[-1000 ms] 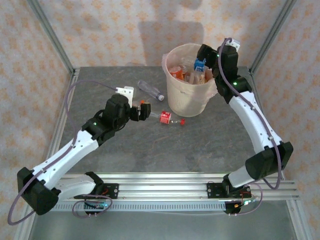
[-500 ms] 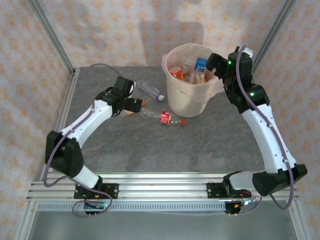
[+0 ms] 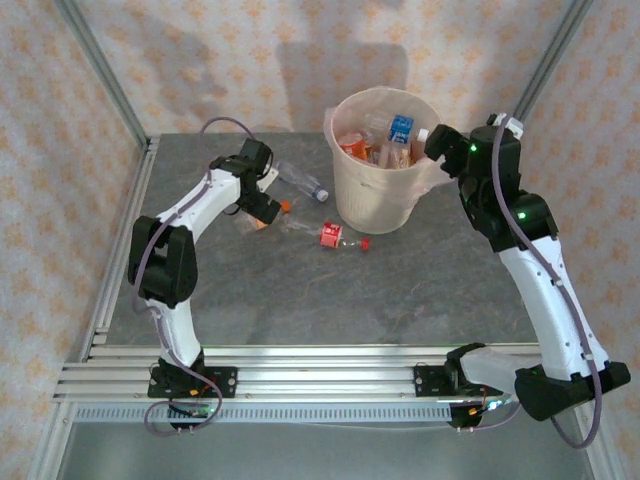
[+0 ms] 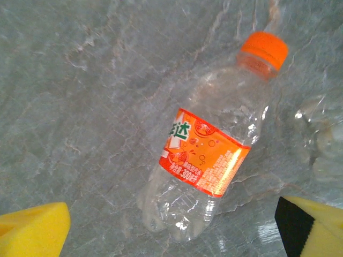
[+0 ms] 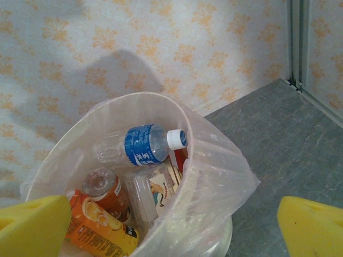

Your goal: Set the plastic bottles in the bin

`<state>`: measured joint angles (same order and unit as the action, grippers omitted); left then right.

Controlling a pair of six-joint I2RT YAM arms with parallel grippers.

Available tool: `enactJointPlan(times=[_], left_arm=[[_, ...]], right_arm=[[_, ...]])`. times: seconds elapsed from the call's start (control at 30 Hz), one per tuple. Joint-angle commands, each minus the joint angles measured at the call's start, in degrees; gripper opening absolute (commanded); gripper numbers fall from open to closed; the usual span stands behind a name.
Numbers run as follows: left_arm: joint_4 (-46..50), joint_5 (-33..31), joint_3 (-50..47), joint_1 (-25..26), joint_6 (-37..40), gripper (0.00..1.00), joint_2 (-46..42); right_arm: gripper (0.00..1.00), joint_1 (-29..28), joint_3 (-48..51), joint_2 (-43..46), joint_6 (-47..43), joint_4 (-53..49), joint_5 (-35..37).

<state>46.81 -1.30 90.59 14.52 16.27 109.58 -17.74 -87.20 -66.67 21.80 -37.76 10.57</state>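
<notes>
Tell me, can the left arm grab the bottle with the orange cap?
Probably yes. The left gripper hangs open right above the orange-capped bottle, which lies on its side on the table, with nothing over it or between the fingers and it.

1. The clear bottle with the orange cap (image 4: 206, 160) wears an orange label. On it, a white patch carries the green Chinese character "达", with the character to its left cut off by the bottle's curve.
2. Lower on that label are white digits that look like "300". The marks after them and the fine print beside them are too blurred to read.
3. The blue-labelled bottle (image 5: 142, 145) in the bin (image 5: 214, 182) has white writing, illegible.
4. The red-labelled bottle (image 3: 330, 235) seen from above has print too small to read.
</notes>
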Motion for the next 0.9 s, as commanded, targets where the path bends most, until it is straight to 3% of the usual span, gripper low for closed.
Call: enactJointPlan(times=[0.0,0.57,0.87], left_arm=[[3.9,-0.1,2.7,-0.3,3.3,1.00,2.6],[5.3,-1.9,7.1,-1.7,1.9,1.00,11.3],[5.0,-0.8,7.2,-4.5,-0.7,0.92,13.3]], right_arm=[[0.99,-0.2,1.0,0.8,1.3,-1.2,1.6],[0.99,-0.3,3.3,2.2,1.9,-0.3,2.6],[0.99,-0.2,4.1,2.4,2.1,0.2,2.5]])
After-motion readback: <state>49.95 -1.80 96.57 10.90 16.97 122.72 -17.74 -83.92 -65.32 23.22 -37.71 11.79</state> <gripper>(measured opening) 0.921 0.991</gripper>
